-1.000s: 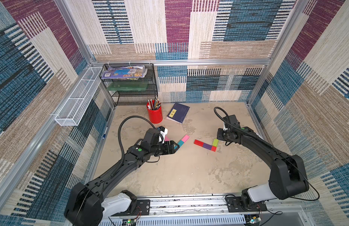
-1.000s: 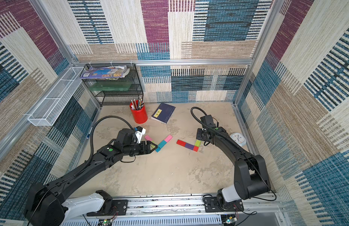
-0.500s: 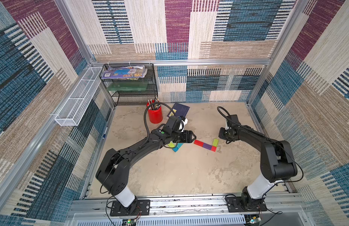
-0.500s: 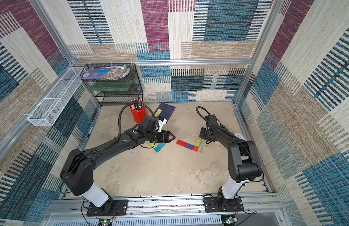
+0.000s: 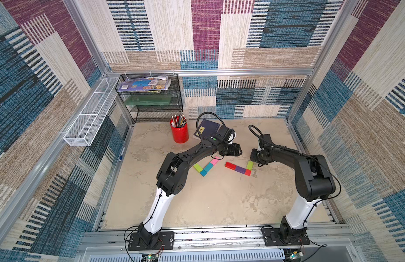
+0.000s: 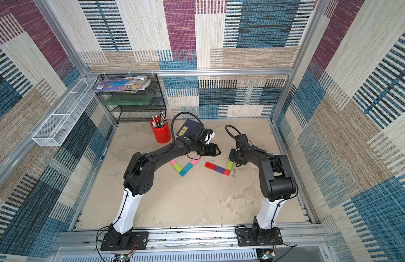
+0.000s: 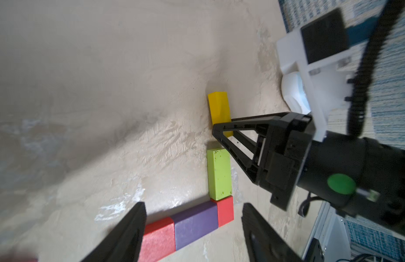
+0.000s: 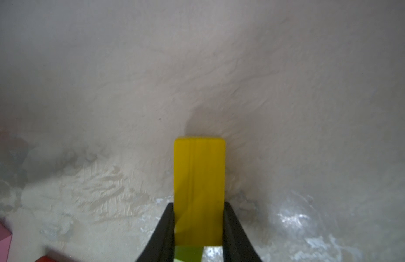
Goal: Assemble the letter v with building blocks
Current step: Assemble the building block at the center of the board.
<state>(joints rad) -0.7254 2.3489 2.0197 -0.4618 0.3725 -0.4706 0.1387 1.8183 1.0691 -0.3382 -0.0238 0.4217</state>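
Black left gripper (image 7: pixel 192 208) hangs wide, empty, near the lime green block (image 7: pixel 219 174); right gripper (image 8: pixel 199 206) pinches the yellow block (image 8: pixel 199 172) just beyond that block's end. Released tilted, yellow may land crooked or knock its neighbour askew.

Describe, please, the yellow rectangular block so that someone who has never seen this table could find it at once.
On the beige tabletop, find the red-purple-red row of blocks near the right arm, with a lime green block branching from its end. The yellow rectangular block lies in line just beyond it, the only yellow one, clamped in the right gripper.
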